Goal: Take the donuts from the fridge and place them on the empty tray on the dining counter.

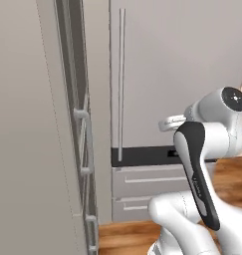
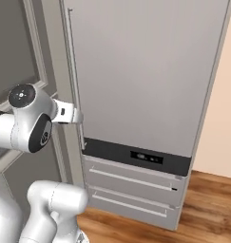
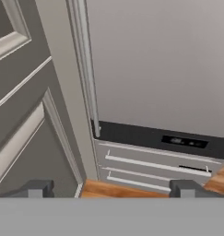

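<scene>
- The fridge (image 2: pixel 145 71) stands shut in front of you, a tall flat door of smooth light-grey with a faint sheen; the donuts are presumably behind it, so you cannot tell which shelf they sit on.
- Nearest to you, the gripper (image 3: pixel 111 188) hangs empty, its two small dark fingertips (image 3: pixel 36 188) spread as wide as they go and touching nothing.
- In the right base view the hand sits just beside the lower end of the bar handle (image 2: pixel 75 80), apart from it.
- That handle is a long, thin, rounded vertical bar running along the door's left edge. It looks slick and narrow, so a grip that lands off-centre may slide along it or slip off when you pull.
- Left of the handle stands a tall panelled cabinet (image 3: pixel 26 106), matte grey-beige with raised moulding. It lies close to the handle, so a finger that goes wide could strike the panel or wedge between it and the door.
- Below the door runs a glossy black control strip (image 2: pixel 136 156), then two flat grey drawers (image 2: pixel 131 187) with slim horizontal bar pulls. Closing too low would catch the strip instead of the handle.
- Pulling straight back rather than along the door's arc may strain the grip or drag the fingers free.
- Farthest down, warm wood-plank floor (image 2: pixel 207 199) meets a plain peach wall.
</scene>
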Controlling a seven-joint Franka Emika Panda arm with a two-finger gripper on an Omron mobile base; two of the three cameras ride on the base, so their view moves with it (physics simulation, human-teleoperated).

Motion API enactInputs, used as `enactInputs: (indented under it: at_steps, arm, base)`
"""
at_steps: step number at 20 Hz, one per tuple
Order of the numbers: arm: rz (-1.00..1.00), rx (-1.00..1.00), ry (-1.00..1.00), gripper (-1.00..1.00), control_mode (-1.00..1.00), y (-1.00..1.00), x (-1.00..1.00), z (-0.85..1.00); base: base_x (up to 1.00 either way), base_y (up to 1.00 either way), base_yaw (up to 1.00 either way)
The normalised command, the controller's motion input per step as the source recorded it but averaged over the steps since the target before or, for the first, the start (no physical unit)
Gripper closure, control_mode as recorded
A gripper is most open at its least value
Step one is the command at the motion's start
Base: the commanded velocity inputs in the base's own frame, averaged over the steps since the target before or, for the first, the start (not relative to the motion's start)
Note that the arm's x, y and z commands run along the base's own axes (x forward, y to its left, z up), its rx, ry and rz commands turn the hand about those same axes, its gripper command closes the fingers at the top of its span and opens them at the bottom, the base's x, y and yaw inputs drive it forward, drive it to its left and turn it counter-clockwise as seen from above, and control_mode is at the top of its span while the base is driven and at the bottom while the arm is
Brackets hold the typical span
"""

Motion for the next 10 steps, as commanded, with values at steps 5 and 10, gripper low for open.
enactInputs:
  at_steps: [5,10]
  arm:
    - [0.0,0.0,0.0,-1.0,1.0,0.0,0.0,0.0]
    - [0.0,0.0,0.0,-1.0,1.0,0.0,0.0,0.0]
  base:
    - [0.0,0.0,0.26]
    - [-0.11,0.0,0.19]
